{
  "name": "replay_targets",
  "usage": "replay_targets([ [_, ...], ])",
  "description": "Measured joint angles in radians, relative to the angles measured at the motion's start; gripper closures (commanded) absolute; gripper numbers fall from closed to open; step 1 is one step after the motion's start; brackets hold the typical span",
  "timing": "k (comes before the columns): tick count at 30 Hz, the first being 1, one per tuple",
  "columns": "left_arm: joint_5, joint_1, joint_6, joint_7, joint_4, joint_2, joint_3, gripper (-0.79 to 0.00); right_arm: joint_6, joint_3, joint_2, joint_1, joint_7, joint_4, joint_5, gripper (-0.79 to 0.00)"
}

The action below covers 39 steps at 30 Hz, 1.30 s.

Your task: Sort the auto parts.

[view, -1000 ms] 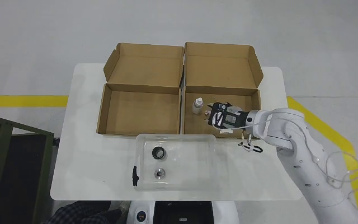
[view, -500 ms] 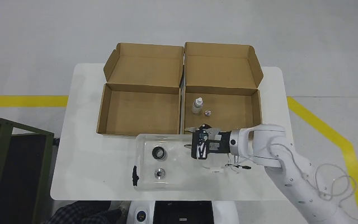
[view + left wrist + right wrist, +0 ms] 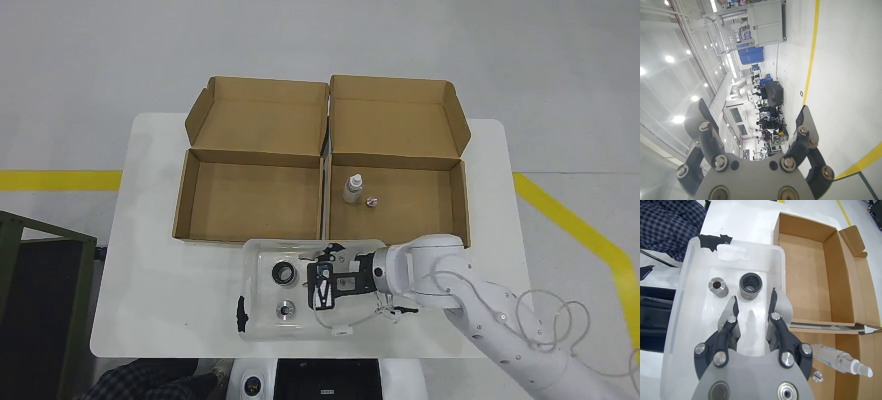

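Swung the right pincer [image 3: 316, 284] out of the right-hand carton [image 3: 440, 215] and over the clear tub [image 3: 300, 241] on the worktop [image 3: 150, 250] within the last couple of seconds. Carries nothing now: jaws spread wide, tips well above the tub and short of the black-rimmed bearing [image 3: 751, 286]. Holds the left pincer [image 3: 753, 103] wide and empty as well, pointed off at the room.

Counts as sorted, by the look of it: spray bottle [image 3: 352, 187] and small silver screw [image 3: 371, 201], both lying in the right-hand carton. Leaves two in the tub: the bearing and, just beside it but not touching, a plain steel bushing [image 3: 718, 287], both upright. Stands roughly halfway, judging from that. Points to the bearing as the likely next pick.
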Motion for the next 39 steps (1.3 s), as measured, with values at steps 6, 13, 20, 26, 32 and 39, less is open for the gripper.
replay_targets([
  [6,0.000,0.000,0.000,0.000,0.000,0.000,0.000,-0.785,0.034,-0.065,-0.020,0.019,-0.022,0.034,-0.046,-0.339],
  [13,0.000,0.000,0.000,0.000,0.000,0.000,0.000,-0.785,0.078,-0.138,-0.046,0.033,-0.058,0.082,-0.097,-0.357],
  [20,0.000,0.000,0.000,0.000,0.000,0.000,0.000,-0.785,0.113,-0.167,-0.068,0.053,-0.088,0.138,-0.124,-0.363],
  [26,0.000,0.000,0.000,0.000,0.000,0.000,0.000,-0.785,0.123,-0.180,-0.083,0.072,-0.102,0.171,-0.130,-0.382],
  [32,0.000,0.000,0.000,0.000,0.000,0.000,0.000,-0.785,0.127,-0.200,-0.101,0.093,-0.110,0.211,-0.128,-0.400],
  [39,0.000,0.000,0.000,0.000,0.000,0.000,0.000,-0.785,0.122,-0.225,-0.124,0.116,-0.116,0.259,-0.114,-0.480],
])
